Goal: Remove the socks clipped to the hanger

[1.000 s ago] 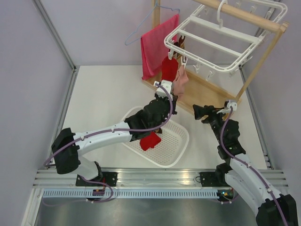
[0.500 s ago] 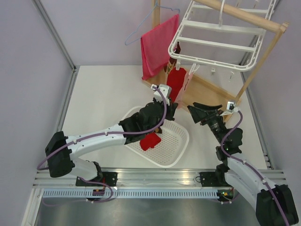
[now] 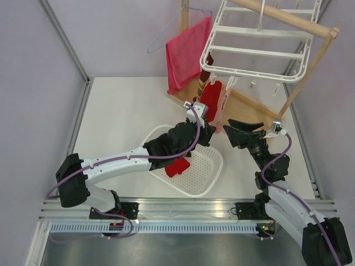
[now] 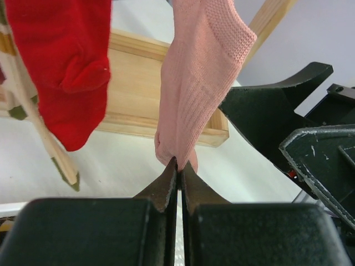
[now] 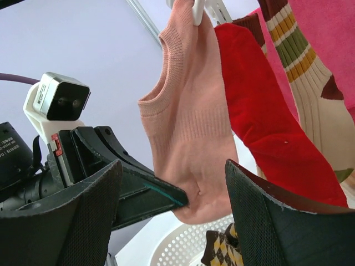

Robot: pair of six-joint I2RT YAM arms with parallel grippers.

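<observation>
The top view cuts off the far edge of the hanger point(image 3: 258, 52), and the clips holding its socks are small but visible there; in the right wrist view only a sliver of the white clip shows above the pale pink sock point(image 5: 188, 122). The left arm covers part of the basket point(image 3: 213, 180), where a loose red sock point(image 3: 177, 166) lies, and an argyle sock point(image 5: 222, 249) is cut by the frame edge. The left gripper point(image 4: 177, 166) is clenched on the pink sock's toe, jaws pressed together. The right gripper point(image 5: 173, 166) is spread wide, facing the same sock without touching it. Beside it hang a red sock point(image 5: 266, 122) and a striped sock point(image 5: 299, 66). Against a second ago, the hanger has swung right, carrying the hanging socks along, and the right gripper has closed in on them.
</observation>
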